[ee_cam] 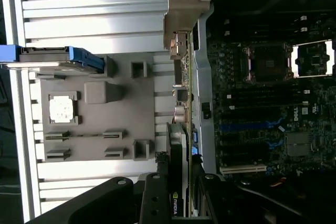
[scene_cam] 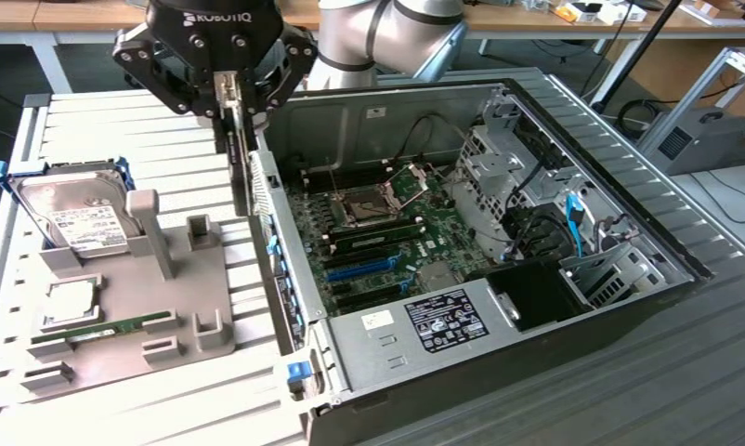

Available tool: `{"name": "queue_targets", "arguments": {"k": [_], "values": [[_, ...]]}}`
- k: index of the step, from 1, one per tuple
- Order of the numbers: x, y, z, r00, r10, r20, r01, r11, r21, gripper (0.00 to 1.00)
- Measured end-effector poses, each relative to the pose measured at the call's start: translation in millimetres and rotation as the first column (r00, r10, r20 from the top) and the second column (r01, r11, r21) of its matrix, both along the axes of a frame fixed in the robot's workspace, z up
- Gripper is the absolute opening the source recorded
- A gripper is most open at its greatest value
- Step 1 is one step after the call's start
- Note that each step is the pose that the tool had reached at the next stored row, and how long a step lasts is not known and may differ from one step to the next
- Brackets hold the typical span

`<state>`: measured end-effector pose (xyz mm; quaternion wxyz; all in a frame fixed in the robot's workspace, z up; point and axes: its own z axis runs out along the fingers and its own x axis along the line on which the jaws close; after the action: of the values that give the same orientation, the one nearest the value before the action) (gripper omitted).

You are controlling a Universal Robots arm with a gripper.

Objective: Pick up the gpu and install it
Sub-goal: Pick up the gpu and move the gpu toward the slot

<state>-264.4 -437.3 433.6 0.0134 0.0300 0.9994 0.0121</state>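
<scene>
My gripper is shut on the gpu, which hangs edge-on and upright from the fingers. The card is thin and dark, and its silver bracket is at one end. It hovers just over the rear wall of the open computer case, on the exterior view's left side of the case. In the wrist view the gpu runs away from my gripper as a narrow black strip ending in the bracket. The motherboard with its blue slots lies beside it inside the case.
A grey fixture plate on the exterior view's left holds a silver hard drive in a blue frame, a CPU and a green RAM stick. Drive cages and cables crowd the case's far side.
</scene>
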Motion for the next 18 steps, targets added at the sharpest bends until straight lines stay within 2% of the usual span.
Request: {"name": "queue_targets", "arguments": {"k": [18], "values": [[66.8,0.0,0.5,1.0000,0.001,-0.0001,-0.001,1.0000,0.0000,0.27]]}}
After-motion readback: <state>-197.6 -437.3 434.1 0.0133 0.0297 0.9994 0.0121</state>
